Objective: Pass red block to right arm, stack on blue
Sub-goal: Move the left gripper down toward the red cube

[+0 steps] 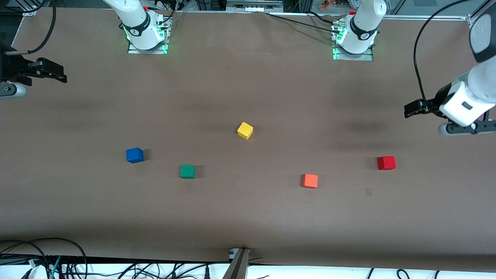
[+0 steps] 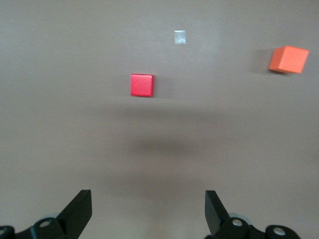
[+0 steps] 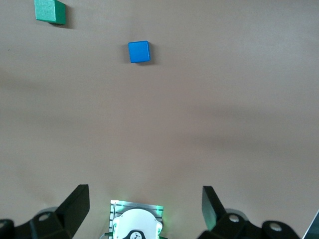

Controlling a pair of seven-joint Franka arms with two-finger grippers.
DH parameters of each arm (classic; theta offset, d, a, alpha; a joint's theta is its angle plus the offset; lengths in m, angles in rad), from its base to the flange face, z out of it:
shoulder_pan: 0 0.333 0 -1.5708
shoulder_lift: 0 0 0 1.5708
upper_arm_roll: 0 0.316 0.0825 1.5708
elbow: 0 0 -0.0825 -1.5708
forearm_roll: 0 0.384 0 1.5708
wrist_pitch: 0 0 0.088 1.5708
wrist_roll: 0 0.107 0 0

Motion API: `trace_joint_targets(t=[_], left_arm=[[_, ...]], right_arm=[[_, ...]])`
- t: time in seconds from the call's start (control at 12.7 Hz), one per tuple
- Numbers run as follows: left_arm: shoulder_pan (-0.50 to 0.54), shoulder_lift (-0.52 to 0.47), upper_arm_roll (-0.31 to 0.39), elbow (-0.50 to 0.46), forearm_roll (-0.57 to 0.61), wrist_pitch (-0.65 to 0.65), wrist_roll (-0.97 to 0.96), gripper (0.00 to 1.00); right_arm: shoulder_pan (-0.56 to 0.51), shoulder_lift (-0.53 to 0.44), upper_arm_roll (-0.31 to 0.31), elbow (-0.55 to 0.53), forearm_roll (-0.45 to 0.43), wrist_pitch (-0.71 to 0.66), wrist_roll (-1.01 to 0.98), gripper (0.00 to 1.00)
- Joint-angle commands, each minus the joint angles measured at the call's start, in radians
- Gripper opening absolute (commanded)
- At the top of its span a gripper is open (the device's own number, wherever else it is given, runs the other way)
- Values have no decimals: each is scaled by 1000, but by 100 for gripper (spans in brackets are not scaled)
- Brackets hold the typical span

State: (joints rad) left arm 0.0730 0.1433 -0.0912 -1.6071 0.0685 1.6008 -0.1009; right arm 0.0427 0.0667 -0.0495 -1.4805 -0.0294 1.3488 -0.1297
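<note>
The red block lies on the brown table toward the left arm's end; it also shows in the left wrist view. The blue cube lies toward the right arm's end and shows in the right wrist view. My left gripper hangs open and empty over bare table at the left arm's end, apart from the red block; its fingers stand wide. My right gripper hangs open and empty over the table's edge at the right arm's end, with its fingers wide apart.
A green cube lies beside the blue one, a little nearer the front camera. A yellow cube lies mid-table. An orange cube lies between green and red. A small pale mark is on the table near the red block.
</note>
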Motion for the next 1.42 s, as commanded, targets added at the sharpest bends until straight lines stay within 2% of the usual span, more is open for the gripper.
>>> trace_joint_targets(t=[0.0,0.16,0.24,0.47,0.87,1.03,1.26,1.34], left_arm=[[4,13,-4,91,148,-64,97,100],[10,25,1,96,261,-56,292,100],[39,50,2,110,279,-55,372,100],[140,145,5,220,284,-55,567,100],[272,309,5,363,303,-10,1092,100],[326,363,4,365,281,82,1296,100],[410,439,2,366,165,184,1525,100],[436,468,2,366,92,220,1628,100]], right_arm=[[-4,-2,0,2,5,3,-5,100],[-4,-2,0,2,5,3,-5,100],[-4,-2,0,2,5,3,-5,100],[-4,-2,0,2,5,3,-5,100],[-4,-2,0,2,5,3,-2,100],[-4,-2,0,2,5,3,-1,100],[-4,-2,0,2,5,3,-1,100],[-4,-2,0,2,5,3,-1,100]])
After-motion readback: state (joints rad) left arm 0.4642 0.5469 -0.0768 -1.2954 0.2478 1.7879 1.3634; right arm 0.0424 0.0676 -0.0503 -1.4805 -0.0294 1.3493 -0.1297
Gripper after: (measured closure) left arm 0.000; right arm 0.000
